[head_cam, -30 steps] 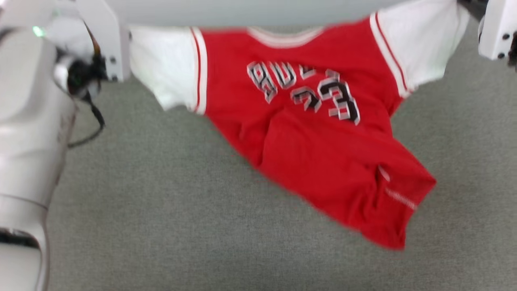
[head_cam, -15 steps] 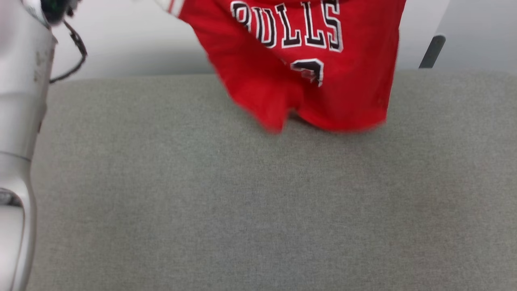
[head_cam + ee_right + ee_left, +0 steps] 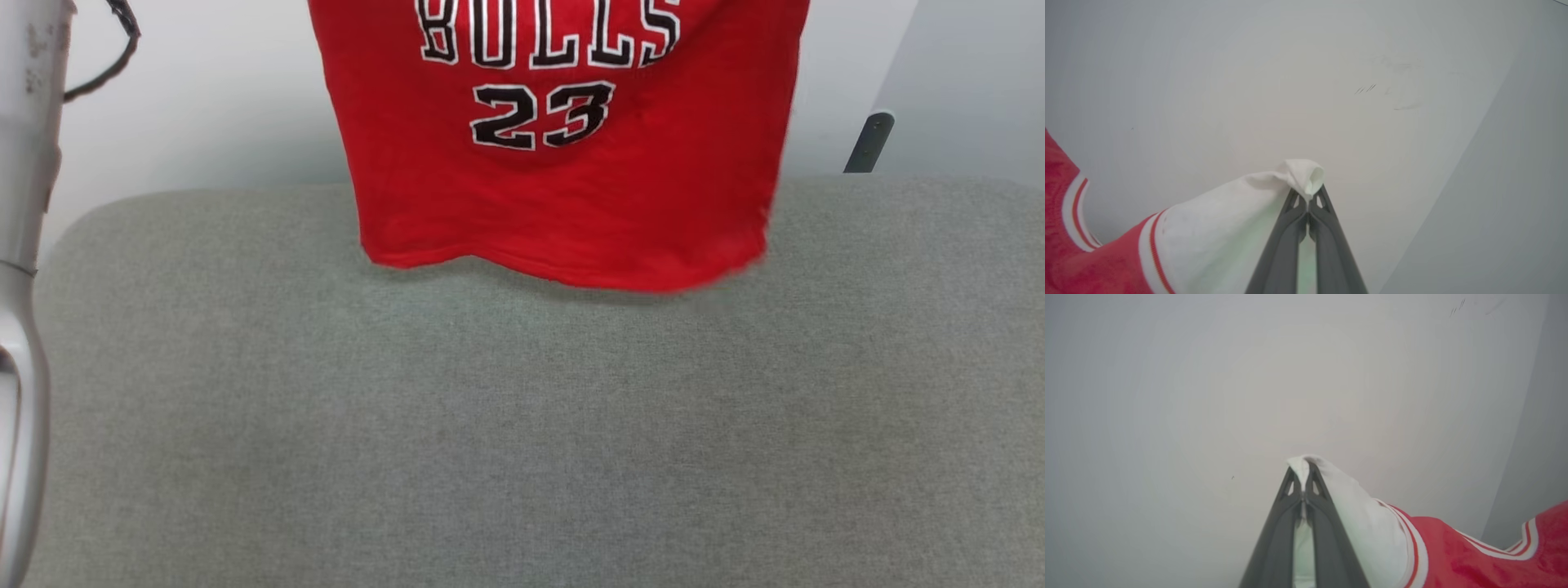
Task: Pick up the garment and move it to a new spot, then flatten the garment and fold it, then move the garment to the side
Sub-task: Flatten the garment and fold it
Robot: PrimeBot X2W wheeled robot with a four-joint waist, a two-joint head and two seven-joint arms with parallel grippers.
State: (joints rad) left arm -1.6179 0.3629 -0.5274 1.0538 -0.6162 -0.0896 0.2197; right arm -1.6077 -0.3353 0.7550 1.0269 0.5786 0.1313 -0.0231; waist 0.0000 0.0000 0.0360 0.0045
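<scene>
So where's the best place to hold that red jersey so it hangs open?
Probably the tips of both white sleeves, one from each side. The left gripper and right gripper are shut on them, and the garment hangs spread wide, its hem down toward the grey surface.

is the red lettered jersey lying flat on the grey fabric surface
No, the red lettered jersey hangs upright, hem near the grey fabric surface.

Both pairs of jaws pinched tight.
</scene>
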